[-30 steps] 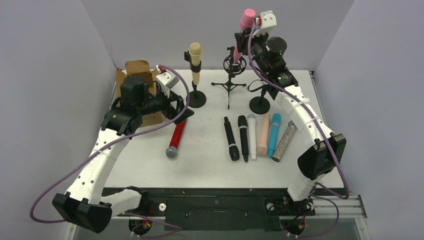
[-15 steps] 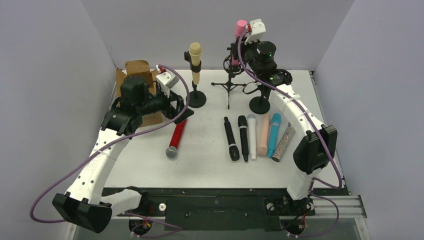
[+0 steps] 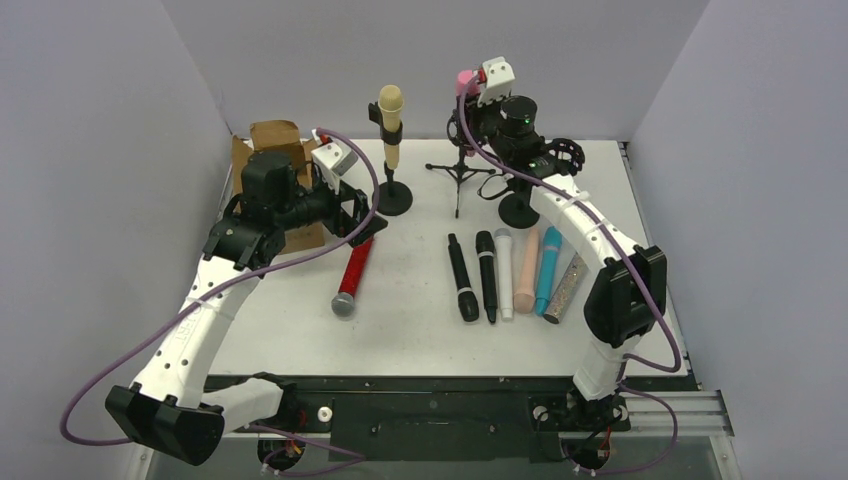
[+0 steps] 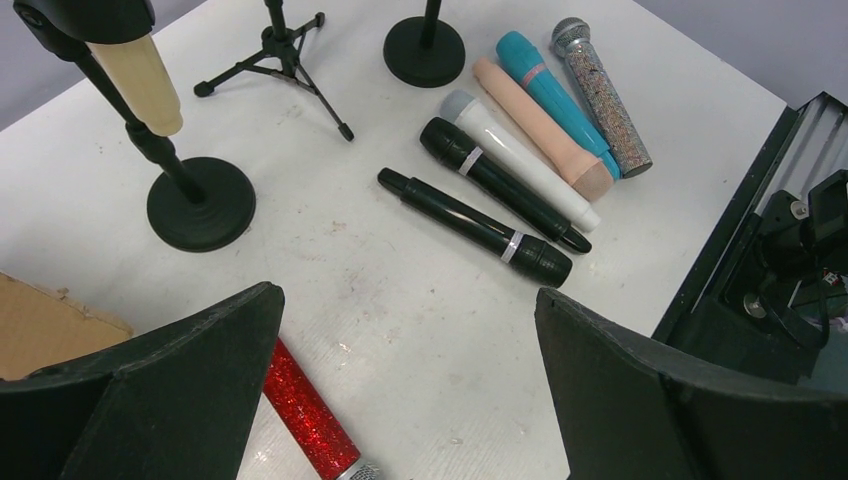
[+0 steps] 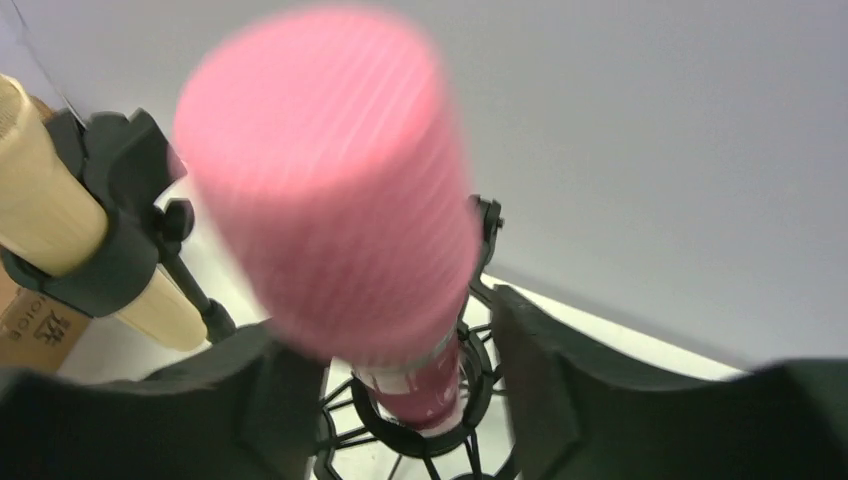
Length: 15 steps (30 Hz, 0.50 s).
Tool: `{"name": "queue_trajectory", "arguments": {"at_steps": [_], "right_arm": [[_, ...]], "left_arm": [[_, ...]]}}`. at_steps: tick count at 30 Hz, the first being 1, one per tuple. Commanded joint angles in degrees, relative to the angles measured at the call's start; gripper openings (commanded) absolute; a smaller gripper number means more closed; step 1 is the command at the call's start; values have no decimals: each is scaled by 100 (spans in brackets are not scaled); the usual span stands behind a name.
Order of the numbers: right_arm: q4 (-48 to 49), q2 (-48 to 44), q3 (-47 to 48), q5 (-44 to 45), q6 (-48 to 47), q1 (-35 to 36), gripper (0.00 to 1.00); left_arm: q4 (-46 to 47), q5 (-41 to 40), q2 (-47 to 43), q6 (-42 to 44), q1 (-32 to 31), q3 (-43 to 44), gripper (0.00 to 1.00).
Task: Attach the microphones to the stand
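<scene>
The cream-yellow microphone (image 3: 390, 122) sits clipped in its round-base stand (image 3: 393, 197). The right gripper (image 5: 385, 330) is clenched on the pink microphone (image 5: 340, 200), whose lower end is inside the ring mount of the tripod stand (image 3: 460, 172), so this second attachment looks nearly done. The left gripper (image 4: 405, 300) hangs released above the red glitter microphone (image 3: 352, 272). Six more microphones (image 3: 505, 272) lie unattached in a row on the table (image 3: 400, 330).

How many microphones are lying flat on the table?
7: red microphone left of centre; in a row to its right, two black microphones, white, peach, teal, glittery. The cardboard box could hide more.
</scene>
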Motion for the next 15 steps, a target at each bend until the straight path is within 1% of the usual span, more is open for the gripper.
{"name": "queue_trajectory", "arguments": {"at_steps": [1, 2, 4, 8, 11, 13, 15], "right_arm": [[194, -259, -170, 99, 73, 48, 70], [182, -331, -184, 152, 154, 48, 75], [191, -522, -289, 207, 270, 45, 77], [307, -1015, -695, 298, 477, 36, 79], [449, -1416, -1190, 349, 666, 16, 79], [384, -1735, -1462, 377, 765, 14, 79], [278, -2117, -1787, 588, 925, 22, 80]], "left_arm": [[274, -162, 39, -70, 37, 203, 96], [266, -180, 56, -67, 41, 228, 96], [242, -196, 86, -76, 52, 280, 96], [196, -245, 152, -80, 86, 380, 96], [163, -289, 188, -79, 113, 427, 96], [112, -322, 243, -80, 128, 470, 96], [49, -340, 283, -78, 144, 547, 96]]}}
